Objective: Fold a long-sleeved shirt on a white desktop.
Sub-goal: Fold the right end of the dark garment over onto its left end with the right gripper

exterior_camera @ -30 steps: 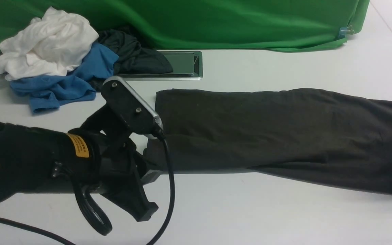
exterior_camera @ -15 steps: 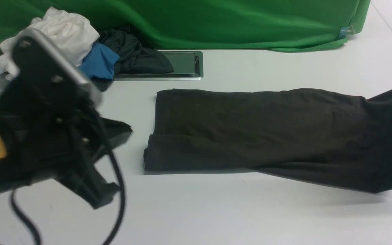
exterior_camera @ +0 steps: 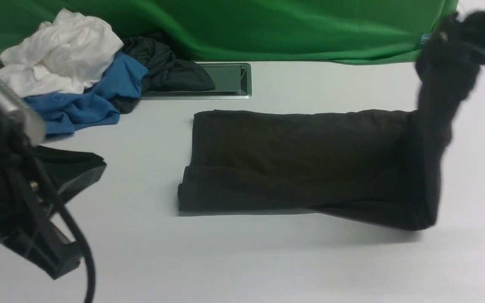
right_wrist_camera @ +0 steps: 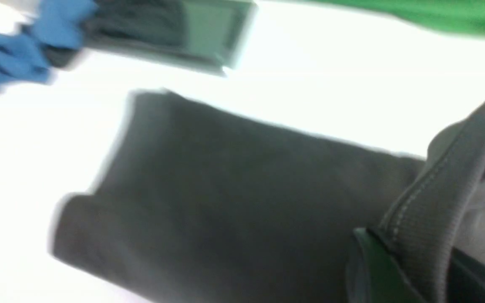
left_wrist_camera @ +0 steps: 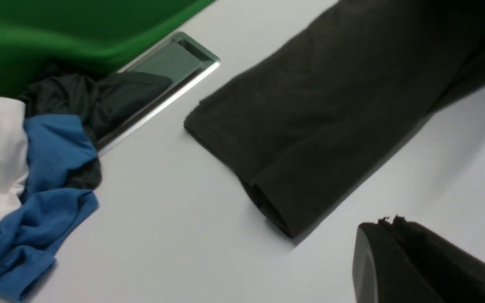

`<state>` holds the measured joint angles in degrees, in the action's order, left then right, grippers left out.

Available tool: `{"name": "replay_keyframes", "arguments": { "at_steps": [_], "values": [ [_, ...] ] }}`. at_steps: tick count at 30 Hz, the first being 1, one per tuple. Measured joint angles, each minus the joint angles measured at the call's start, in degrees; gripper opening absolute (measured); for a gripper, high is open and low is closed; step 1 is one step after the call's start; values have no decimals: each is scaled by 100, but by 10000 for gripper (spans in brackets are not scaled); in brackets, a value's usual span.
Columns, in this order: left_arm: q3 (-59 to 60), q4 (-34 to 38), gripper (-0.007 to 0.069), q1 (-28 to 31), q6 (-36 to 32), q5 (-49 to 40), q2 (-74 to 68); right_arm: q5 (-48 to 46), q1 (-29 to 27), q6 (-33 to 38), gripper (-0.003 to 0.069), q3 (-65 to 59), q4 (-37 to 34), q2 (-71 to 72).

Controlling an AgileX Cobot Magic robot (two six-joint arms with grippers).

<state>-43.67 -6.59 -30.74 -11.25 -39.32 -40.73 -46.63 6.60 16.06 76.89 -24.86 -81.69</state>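
While the long-sleeved shirt [exterior_camera: 301, 162] lies folded mid-tabletop [exterior_camera: 242, 261] with bare surface around it, its right end hangs lifted. Left wrist view: left gripper's fingers [left_wrist_camera: 394, 252] pressed together, holding nothing. Right wrist view: right gripper's fingers [right_wrist_camera: 373, 261] clamp the shirt's ribbed hem.

shirt [exterior_camera: 301, 160]: matt knit cloth | desktop [exterior_camera: 267, 261]: smooth | hatch [exterior_camera: 225, 80]: seemingly brushed metal
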Motion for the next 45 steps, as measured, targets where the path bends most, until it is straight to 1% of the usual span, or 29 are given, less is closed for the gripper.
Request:
{"name": "replay_keyframes", "arguments": {
  "at_steps": [1, 2, 3, 9, 16, 18, 19, 22, 27, 31, 36, 40, 42, 43, 44, 45],
  "values": [
    [0, -7, 18, 0, 8, -1, 0, 12, 26, 0, 111, 0, -6, 0],
    [0, -21, 18, 0, 22, -82, 39, 93, 241, -37, 111, 123, -14, 0],
    [0, -32, 18, 0, 29, -95, 48, 106, 263, -45, 111, 136, -19, -8],
    [4, -100, 18, 0, 53, -303, 67, 158, 828, -168, 111, 502, -91, -356],
    [4, -155, 18, 0, 110, -315, 105, 158, 1577, -81, 111, 1185, -603, -1321],
    [4, -176, 18, 0, 133, -310, 105, 158, 1735, -56, 111, 1345, -654, -1484],
    [4, -203, 18, 0, 160, -292, 105, 158, 1960, -30, 111, 1596, -698, -1793],
    [4, -232, 18, 0, 251, -274, 105, 58, 2269, -11, 111, 1978, -745, -2315],
    [4, -256, 18, 0, 265, -251, 105, -51, 2587, -5, 111, 2509, -750, -3138],
    [4, -256, 18, 0, 271, -247, 105, -146, 2731, -29, 111, 2909, -767, -3700],
    [4, -256, 18, 0, 271, -247, 105, -253, 2761, -65, 111, 3142, -802, -4111],
    [4, -256, 18, 0, 276, -210, 105, -197, 2784, -281, 112, 3162, -831, -4247],
    [4, -251, 18, 0, 276, -189, 105, -135, 2784, -371, 147, 3164, -837, -4261],
    [4, -251, 18, 0, 276, -171, 105, -105, 2784, -413, 179, 3171, -849, -4261],
    [4, -251, 18, 0, 276, -164, 105, -85, 2784, -443, 235, 3184, -856, -4261],
    [4, -251, 18, 0, 276, -164, 105, -71, 2784, -477, 275, 3190, -872, -4261]
  ]
}}
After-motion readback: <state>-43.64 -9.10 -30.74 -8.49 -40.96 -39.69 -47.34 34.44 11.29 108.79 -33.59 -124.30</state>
